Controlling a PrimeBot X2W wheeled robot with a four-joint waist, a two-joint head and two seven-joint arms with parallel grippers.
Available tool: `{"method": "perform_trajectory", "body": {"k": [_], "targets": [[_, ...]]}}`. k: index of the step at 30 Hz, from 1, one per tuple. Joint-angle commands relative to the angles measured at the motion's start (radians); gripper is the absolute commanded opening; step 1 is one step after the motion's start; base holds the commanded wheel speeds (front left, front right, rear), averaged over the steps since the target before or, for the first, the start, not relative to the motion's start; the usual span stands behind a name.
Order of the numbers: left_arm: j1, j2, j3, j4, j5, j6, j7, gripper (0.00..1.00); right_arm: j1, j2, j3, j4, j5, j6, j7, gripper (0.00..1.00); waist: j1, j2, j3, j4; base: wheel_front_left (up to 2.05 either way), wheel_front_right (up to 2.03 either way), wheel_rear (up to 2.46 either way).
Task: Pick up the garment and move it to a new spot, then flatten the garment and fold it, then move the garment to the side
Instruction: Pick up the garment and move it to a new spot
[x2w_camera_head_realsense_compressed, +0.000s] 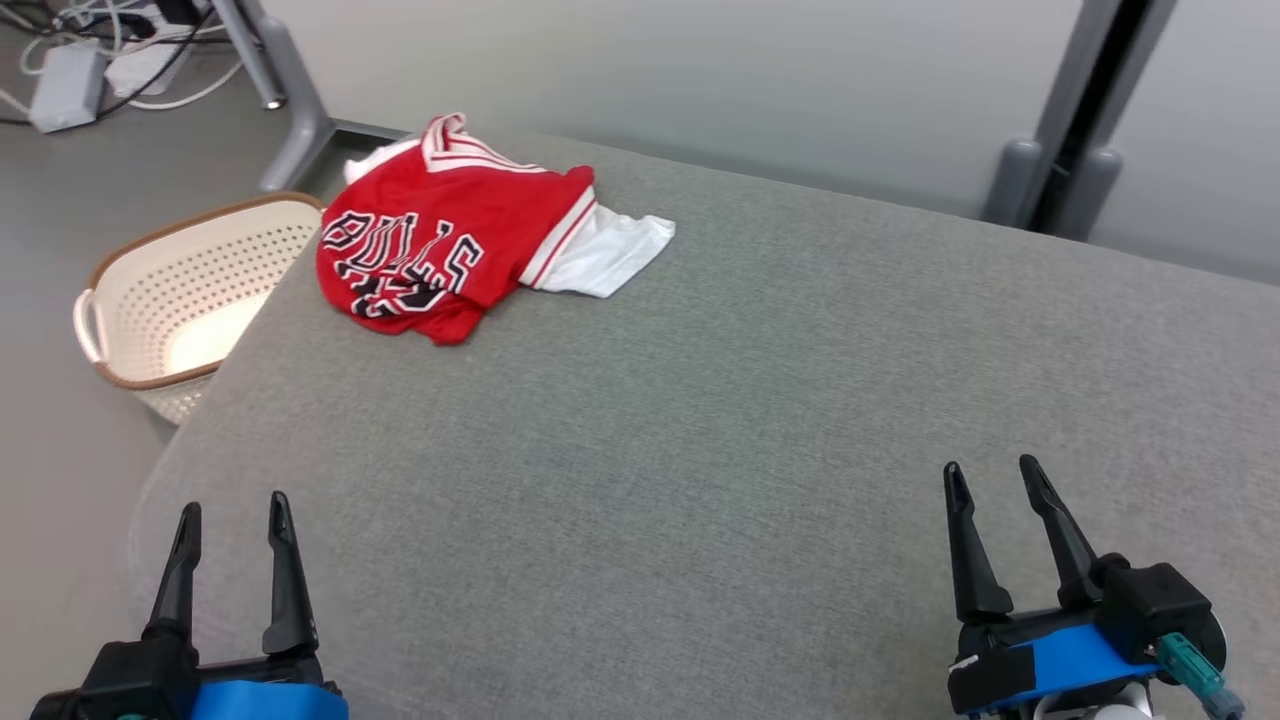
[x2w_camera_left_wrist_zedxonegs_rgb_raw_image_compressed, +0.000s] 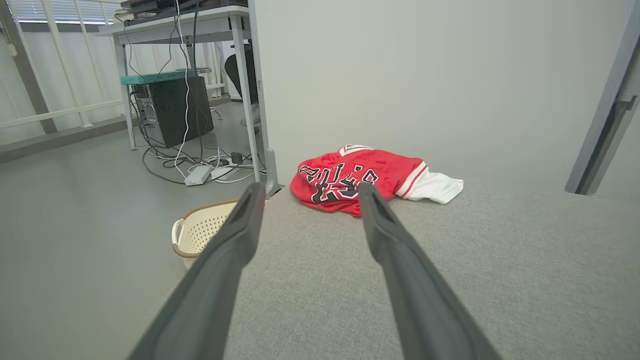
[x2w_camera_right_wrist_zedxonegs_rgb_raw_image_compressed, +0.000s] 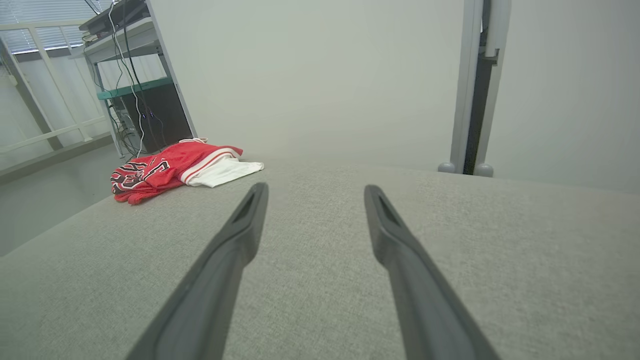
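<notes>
The garment (x2w_camera_head_realsense_compressed: 440, 235) is a red jersey with black-and-white lettering and a white part sticking out to its right. It lies crumpled at the far left corner of the grey fabric surface (x2w_camera_head_realsense_compressed: 720, 400). The same garment (x2w_camera_left_wrist_zedxonegs_rgb_raw_image_compressed: 360, 175) shows ahead in the left wrist view, and the garment (x2w_camera_right_wrist_zedxonegs_rgb_raw_image_compressed: 170, 167) sits far left in the right wrist view. My left gripper (x2w_camera_head_realsense_compressed: 233, 505) hovers open at the near left edge, nothing between its fingers. Near the front right, my right gripper (x2w_camera_head_realsense_compressed: 990, 470) is open too, also holding nothing. Both are far from the garment.
A cream perforated basket (x2w_camera_head_realsense_compressed: 180, 295) with a brown rim stands on the floor beside the surface's left edge. Cables and a power strip (x2w_camera_head_realsense_compressed: 70, 85) lie on the floor by a desk leg (x2w_camera_head_realsense_compressed: 290, 120). A grey post (x2w_camera_head_realsense_compressed: 1075, 110) rises behind the far right edge.
</notes>
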Motion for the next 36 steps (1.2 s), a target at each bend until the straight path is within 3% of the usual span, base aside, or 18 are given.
{"method": "perform_trajectory", "body": {"k": [1, 9, 20, 27, 36], "targets": [[0.015, 0.003, 0.006, 0.001, -0.005, 0.004, -0.003, 1.00, -0.006, -0.007, 0.002, 0.004, 0.000, -0.001, -0.001, 1.00, 0.0000, 0.0000, -0.001, 0.049, 0.00, 0.00, 0.00], [0.020, 0.003, 0.018, 0.004, -0.010, 0.006, -0.003, 1.00, -0.016, -0.011, 0.015, 0.018, 0.005, -0.001, -0.001, 1.00, 0.0000, 0.0000, -0.005, 0.068, 0.00, 0.00, 0.00], [-0.218, 0.021, 0.059, 0.038, -0.022, -0.032, -0.003, 1.00, -0.062, -0.057, -0.011, -0.017, -0.026, -0.001, 0.004, 1.00, 0.0000, 0.0000, 0.089, -0.021, 0.00, 0.00, 0.00], [-0.457, 0.083, 0.097, 0.121, -0.033, -0.061, -0.003, 1.00, -0.122, -0.109, -0.024, -0.083, -0.058, -0.001, 0.030, 1.00, 0.0000, 0.0000, 0.211, -0.099, 0.00, 0.00, 0.00], [-0.785, 0.222, 0.137, 0.315, -0.049, -0.081, 0.007, 1.00, -0.203, -0.156, -0.065, -0.209, -0.098, -0.001, 0.072, 1.00, 0.0000, 0.0000, 0.393, -0.214, 0.00, 0.00, 0.00]]}}
